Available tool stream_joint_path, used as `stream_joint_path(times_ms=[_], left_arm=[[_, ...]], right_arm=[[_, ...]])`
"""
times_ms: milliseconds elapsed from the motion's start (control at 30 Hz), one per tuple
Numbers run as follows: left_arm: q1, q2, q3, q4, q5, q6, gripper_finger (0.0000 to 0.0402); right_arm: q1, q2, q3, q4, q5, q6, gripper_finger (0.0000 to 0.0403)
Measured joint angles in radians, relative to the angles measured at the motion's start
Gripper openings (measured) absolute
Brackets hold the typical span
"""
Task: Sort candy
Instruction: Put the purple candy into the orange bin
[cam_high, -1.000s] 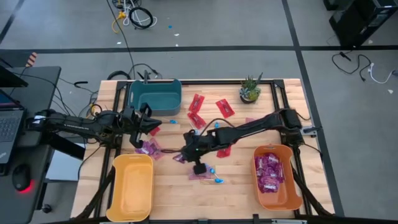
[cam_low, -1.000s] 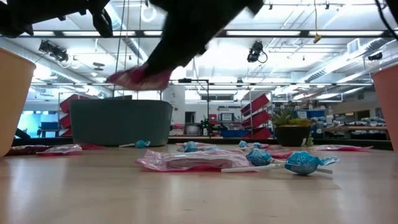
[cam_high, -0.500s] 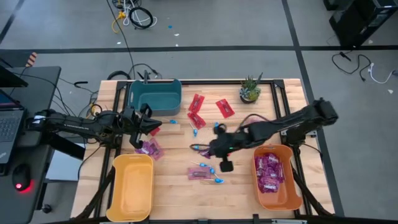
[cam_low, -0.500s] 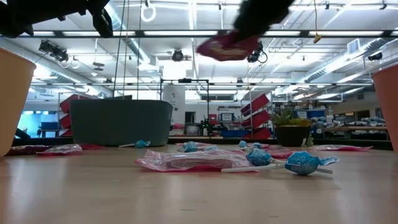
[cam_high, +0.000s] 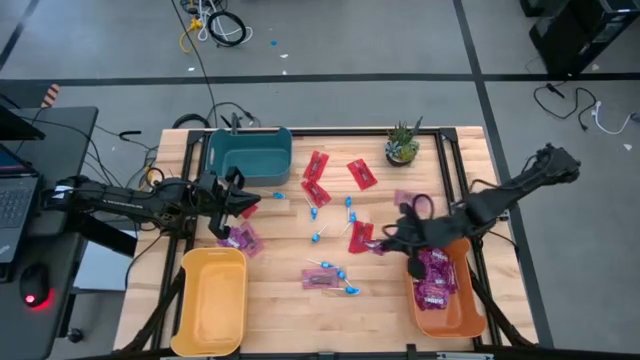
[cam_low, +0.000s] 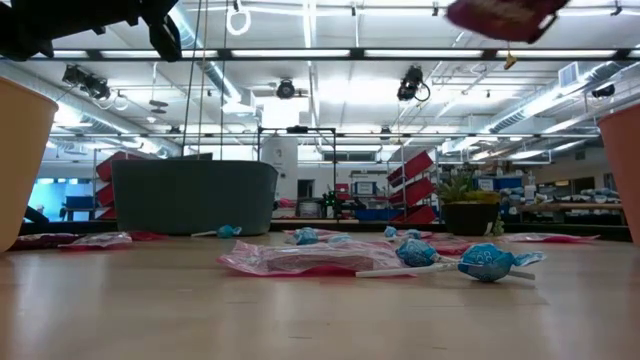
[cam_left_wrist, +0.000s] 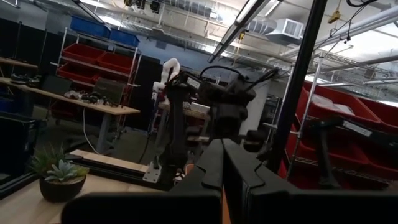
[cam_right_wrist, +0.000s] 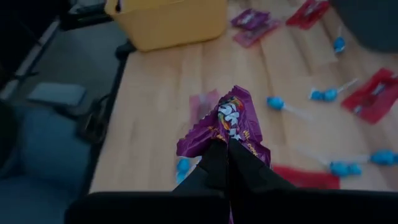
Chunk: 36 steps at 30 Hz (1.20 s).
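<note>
My right gripper (cam_high: 392, 241) hangs above the table just left of the orange bin (cam_high: 470, 300), shut on a shiny purple candy packet (cam_right_wrist: 226, 122), which also shows high up in the low view as the packet (cam_low: 497, 15). My left gripper (cam_high: 243, 198) waits shut and empty near the teal bin (cam_high: 248, 152); its closed fingers (cam_left_wrist: 214, 165) point out over the table. Red packets (cam_high: 316, 166), blue lollipops (cam_high: 341, 273) and more purple packets (cam_high: 240, 240) lie flat on the wooden tabletop. My right gripper pinches the purple packet by its near end (cam_right_wrist: 225, 142) between the two fingertips (cam_right_wrist: 217, 163). The fingers slant downward, coming from the table's right side. The crumpled packet sticks out past the fingertips and is lifted clear of the table.
The orange bin holds several purple packets (cam_high: 432, 278). A yellow bin (cam_high: 213, 300) stands at the near left, and a small potted plant (cam_high: 402, 143) at the far right. Bare wood lies between the yellow bin and the lollipops.
My right gripper has carried the purple packet from the table's middle toward the right edge, up to the orange bin's left rim, rising and rolling its wrist on the way. It has stayed shut on the packet. The candy on the table lies where it was.
</note>
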Motion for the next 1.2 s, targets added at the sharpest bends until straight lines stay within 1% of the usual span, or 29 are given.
stream_joint_path(times_ms=[100, 300, 400, 500, 633, 733, 900, 1033, 1200], left_arm=[[0.0, 0.0, 0.0, -0.008, 0.0, 0.001, 0.0001], [0.0, 0.0, 0.0, -0.013, 0.0, 0.001, 0.0001], [0.0, 0.0, 0.0, -0.012, -0.017, 0.002, 0.0001], [0.0, 0.0, 0.0, -0.013, -0.032, 0.002, 0.0001], [0.0, 0.0, 0.0, -0.013, -0.041, 0.002, 0.0001], [0.0, 0.0, 0.0, -0.012, -0.047, 0.002, 0.0001], [0.0, 0.0, 0.0, -0.012, -0.077, 0.002, 0.0001], [0.0, 0.0, 0.0, -0.012, -0.079, 0.002, 0.0001], [0.0, 0.0, 0.0, -0.013, -0.08, 0.007, 0.0001]], right_arm=[[0.058, -0.067, -0.009, -0.066, -0.008, 0.043, 0.0], [0.172, -0.167, -0.034, -0.153, -0.076, 0.132, 0.0], [0.227, -0.2, -0.043, -0.201, -0.11, 0.217, 0.0], [0.275, -0.219, -0.05, -0.278, -0.135, 0.341, 0.0], [0.342, -0.223, -0.052, -0.34, -0.2, 0.49, 0.0], [0.385, -0.223, -0.052, -0.342, -0.243, 0.554, 0.0], [0.438, -0.209, -0.052, -0.367, -0.285, 0.669, 0.0], [0.476, -0.164, -0.052, -0.421, -0.317, 0.707, 0.0], [0.491, -0.086, -0.052, -0.433, -0.346, 0.744, 0.0]])
